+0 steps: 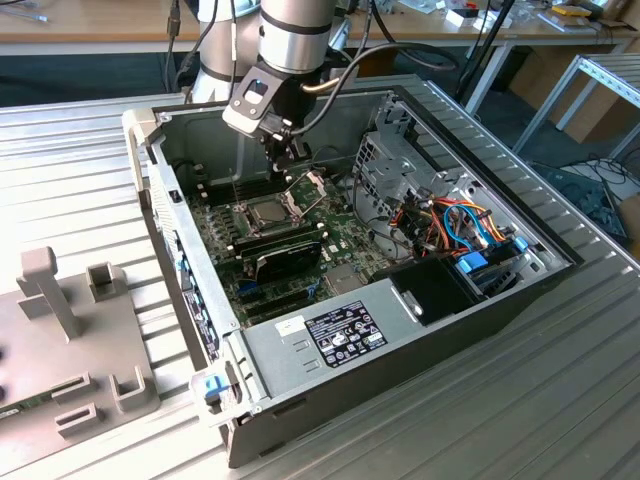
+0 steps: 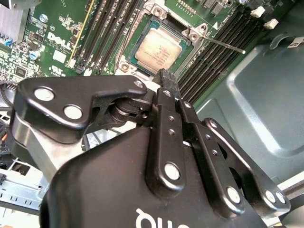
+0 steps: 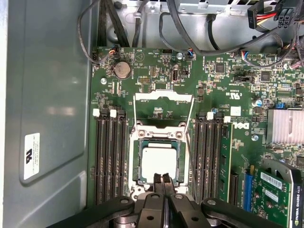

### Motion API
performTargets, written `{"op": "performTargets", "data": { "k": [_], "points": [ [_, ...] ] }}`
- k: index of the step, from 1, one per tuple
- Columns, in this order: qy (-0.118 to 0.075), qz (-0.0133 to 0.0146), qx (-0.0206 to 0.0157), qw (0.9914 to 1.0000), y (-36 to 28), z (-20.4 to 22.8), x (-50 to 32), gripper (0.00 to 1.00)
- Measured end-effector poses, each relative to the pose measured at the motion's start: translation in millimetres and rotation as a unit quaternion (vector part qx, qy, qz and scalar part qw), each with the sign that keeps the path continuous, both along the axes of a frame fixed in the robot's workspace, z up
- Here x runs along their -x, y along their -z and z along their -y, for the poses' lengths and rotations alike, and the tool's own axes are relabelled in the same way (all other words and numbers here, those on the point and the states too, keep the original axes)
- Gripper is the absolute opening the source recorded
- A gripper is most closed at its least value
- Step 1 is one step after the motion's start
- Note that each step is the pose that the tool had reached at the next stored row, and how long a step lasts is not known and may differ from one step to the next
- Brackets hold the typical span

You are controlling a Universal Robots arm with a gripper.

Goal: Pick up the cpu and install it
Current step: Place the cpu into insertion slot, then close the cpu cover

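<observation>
While cpu (image 3: pixel 159 160) lies flat in open socket, mid-motherboard (image 3: pixel 152 76) between memory-slot banks, gripper (image 3: pixel 164 183) hangs over cpu's edge, fingers pinched together, empty; frame (image 3: pixel 164 96) swung open beyond.

The grey metal computer case (image 1: pixel 190 290) lies open side up on the ribbed metal surface (image 1: pixel 80 170), so the green motherboard (image 3: pixel 156 80) can be reached from above. The black end effector (image 3: pixel 164 177), fingers pressed together, hangs over the silver-topped square cpu (image 3: pixel 159 159) seated in its socket. Low rows of black memory slots (image 3: pixel 109 156) flank the socket on two sides. The hinged silver socket frame (image 3: pixel 164 99) is swung open on a third side, and a thin wire lever (image 2: pixel 223 43) juts out beside it. In the exterior view, the black rectangular expansion card (image 1: pixel 285 262) lies near the socket. A perforated silver drive cage (image 1: pixel 385 160) and a tangle of coloured cables (image 1: pixel 455 225) rise toward the exterior view's right.
</observation>
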State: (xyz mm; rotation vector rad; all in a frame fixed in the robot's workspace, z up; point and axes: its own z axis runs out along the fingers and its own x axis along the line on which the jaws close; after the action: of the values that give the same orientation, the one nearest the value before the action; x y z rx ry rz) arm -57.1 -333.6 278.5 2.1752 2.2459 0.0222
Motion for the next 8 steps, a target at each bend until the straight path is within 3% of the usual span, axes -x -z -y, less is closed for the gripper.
{"op": "performTargets", "data": {
  "k": [8],
  "points": [
    [-0.003,0.0000,0.0005,1.00000,0.0,0.0,0.0,0.11]
  ]
}}
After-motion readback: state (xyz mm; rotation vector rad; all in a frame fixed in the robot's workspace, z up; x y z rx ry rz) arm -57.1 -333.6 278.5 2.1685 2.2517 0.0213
